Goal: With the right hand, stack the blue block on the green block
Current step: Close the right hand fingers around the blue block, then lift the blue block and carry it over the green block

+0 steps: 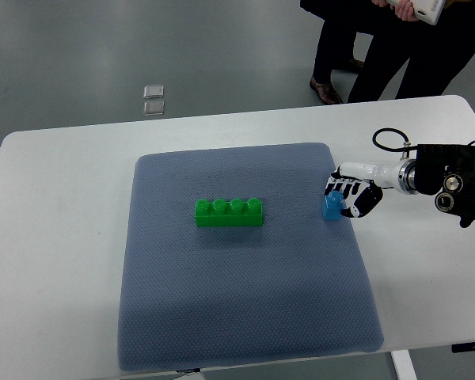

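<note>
Blue block (332,207): small, translucent-looking plastic, sits at the right edge of the mat, touching the right hand's fingers.
Right hand (350,198): white with black segments, arm enters from the right edge; fingers (342,189) curled over and against the right side of the blue block, wrapped onto it in a grasp. Block's base looks to be at mat level; can't tell if it's lifted.
Right forearm (451,178): black housing with round fittings and a white wrist section, a black cable loop (388,140) above it, hanging over the bare white table.
Green block (229,212): long brick with four studs in a row on top, lying flat near the centre of the mat, long axis left-right. Well apart from the blue block, to its left. Nothing on top of it.
Mat (245,317): grey-blue textured pad, covers the middle of the table, both blocks on it.
Table (55,261): white, rounded corners.
Floor (103,47): grey; two small clear squares (153,99) lying on it beyond the table's far edge.
Person (380,55): standing past the far right corner, dark trousers and shoes visible, holding a pale object (423,9) at the top edge.
</note>
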You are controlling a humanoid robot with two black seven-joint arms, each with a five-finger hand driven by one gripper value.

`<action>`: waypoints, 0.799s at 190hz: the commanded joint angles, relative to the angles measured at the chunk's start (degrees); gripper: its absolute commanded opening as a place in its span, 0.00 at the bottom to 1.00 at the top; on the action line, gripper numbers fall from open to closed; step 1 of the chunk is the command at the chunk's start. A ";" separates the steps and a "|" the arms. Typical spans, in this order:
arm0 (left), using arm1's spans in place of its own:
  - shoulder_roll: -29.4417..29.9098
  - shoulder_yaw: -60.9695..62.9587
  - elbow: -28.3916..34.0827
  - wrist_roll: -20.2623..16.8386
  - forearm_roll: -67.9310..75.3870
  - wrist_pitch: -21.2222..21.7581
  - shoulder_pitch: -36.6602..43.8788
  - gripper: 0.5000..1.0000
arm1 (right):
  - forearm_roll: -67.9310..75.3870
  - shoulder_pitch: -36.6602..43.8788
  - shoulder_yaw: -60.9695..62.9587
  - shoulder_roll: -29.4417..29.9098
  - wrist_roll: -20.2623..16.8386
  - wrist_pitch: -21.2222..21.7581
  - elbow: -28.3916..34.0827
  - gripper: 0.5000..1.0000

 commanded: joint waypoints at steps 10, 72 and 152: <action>0.00 0.00 0.00 0.00 0.00 -0.01 0.02 1.00 | 0.00 0.00 0.00 0.08 0.01 0.08 -0.01 0.27; 0.00 0.00 0.00 0.00 0.00 -0.01 0.02 1.00 | 0.18 0.17 0.09 0.08 0.01 -0.01 -0.01 0.16; 0.00 0.00 0.00 0.00 0.00 -0.01 0.02 1.00 | 1.05 2.63 0.71 0.26 0.28 -0.01 0.43 0.02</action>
